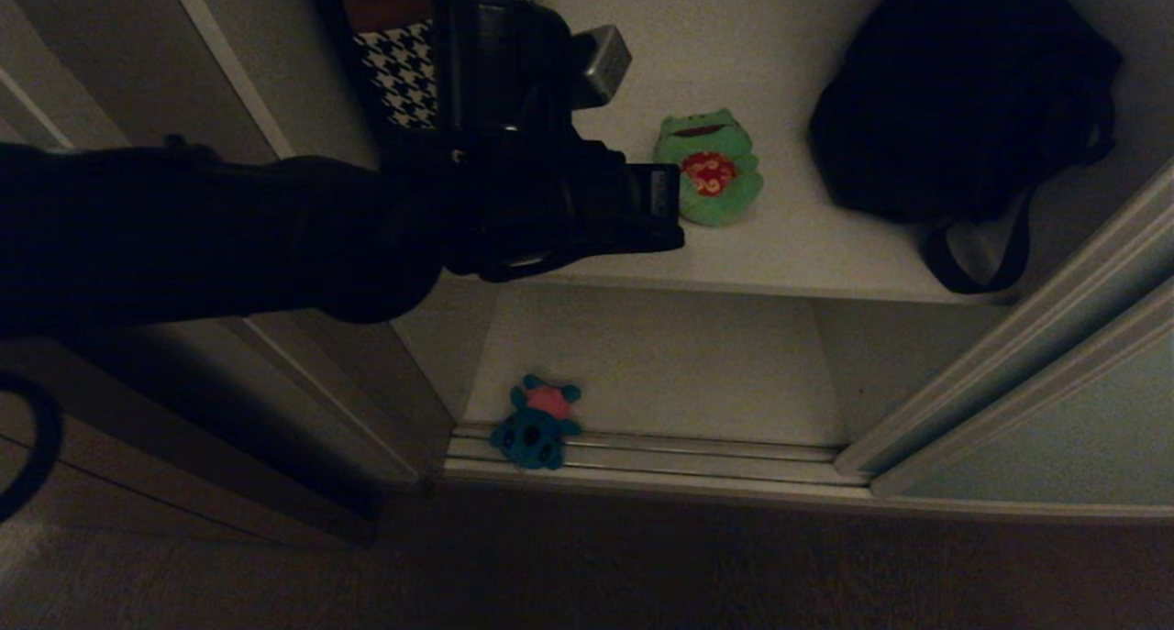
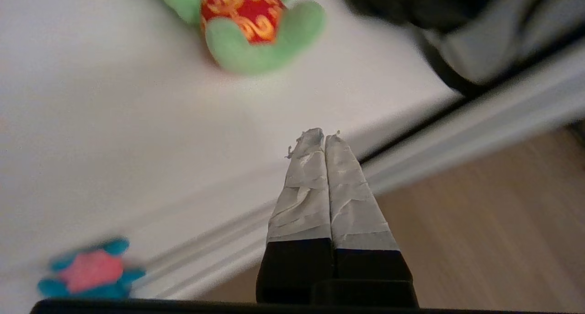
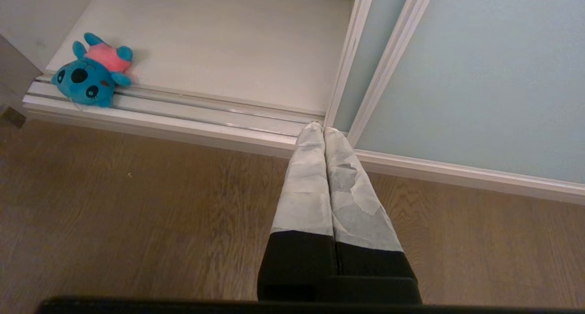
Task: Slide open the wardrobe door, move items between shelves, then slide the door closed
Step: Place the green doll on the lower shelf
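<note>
The left gripper (image 1: 674,210) is held clenched and empty near the frog (image 1: 709,167), seemingly for a grab

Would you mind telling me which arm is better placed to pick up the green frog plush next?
The left. Its tool is raised at the upper shelf, beside the green frog plush, fingers shut. The right tool hangs low over the floor by the door track.

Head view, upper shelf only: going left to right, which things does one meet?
Black-and-white houndstooth bag → black left gripper, fingers shut → bright green frog-like plush toy with red patch → big black bag.
</note>
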Motion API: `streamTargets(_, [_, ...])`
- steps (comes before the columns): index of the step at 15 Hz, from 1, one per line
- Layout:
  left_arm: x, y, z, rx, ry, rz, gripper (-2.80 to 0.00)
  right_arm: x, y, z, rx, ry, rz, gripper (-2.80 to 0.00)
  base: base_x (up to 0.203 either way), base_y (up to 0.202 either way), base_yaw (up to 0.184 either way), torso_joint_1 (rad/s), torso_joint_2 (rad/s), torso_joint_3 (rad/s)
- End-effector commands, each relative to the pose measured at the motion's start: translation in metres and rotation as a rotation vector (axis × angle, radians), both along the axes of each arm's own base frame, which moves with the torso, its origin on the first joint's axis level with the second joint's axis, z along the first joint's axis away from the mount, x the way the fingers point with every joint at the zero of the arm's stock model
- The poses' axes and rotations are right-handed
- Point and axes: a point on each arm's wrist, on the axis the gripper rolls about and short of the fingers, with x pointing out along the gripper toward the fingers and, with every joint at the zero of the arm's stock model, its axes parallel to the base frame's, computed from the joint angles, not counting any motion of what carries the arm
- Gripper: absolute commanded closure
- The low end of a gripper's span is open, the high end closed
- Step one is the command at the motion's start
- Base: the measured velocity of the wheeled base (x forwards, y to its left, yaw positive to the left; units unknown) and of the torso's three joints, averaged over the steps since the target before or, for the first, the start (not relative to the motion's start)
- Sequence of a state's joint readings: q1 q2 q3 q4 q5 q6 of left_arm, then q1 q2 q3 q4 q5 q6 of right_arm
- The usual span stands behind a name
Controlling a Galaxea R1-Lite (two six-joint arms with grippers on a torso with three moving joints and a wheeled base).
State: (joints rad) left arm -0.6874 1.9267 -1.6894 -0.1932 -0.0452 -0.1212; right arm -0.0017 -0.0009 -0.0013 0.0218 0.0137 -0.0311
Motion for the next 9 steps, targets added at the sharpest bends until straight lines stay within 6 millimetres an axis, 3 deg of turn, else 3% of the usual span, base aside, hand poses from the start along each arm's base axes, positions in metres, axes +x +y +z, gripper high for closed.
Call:
streamTargets(1, [0.036,-0.030,-0.038,0.031,0.040,0.042,0.00,0.000,0.000,0.000,-0.001,0.000,0.001,0.00,0.000,0.000,0.000,0.000,0.00,0.000])
streamTargets(4, [0.052,-0.042,-0.050,0.032,0.035,0.103,0.00,0.000,0.000,0.000,-0.001,-0.001,0.002,0.00,0.000,0.000,0.000,0.000,0.00,0.000])
streamTargets(9, [0.060,-0.050,-0.047,-0.035,-0.020,0.109,0.00,0.000,0.000,0.000,-0.001,-0.001,0.000,0.00,0.000,0.000,0.000,0.000,0.00,0.000])
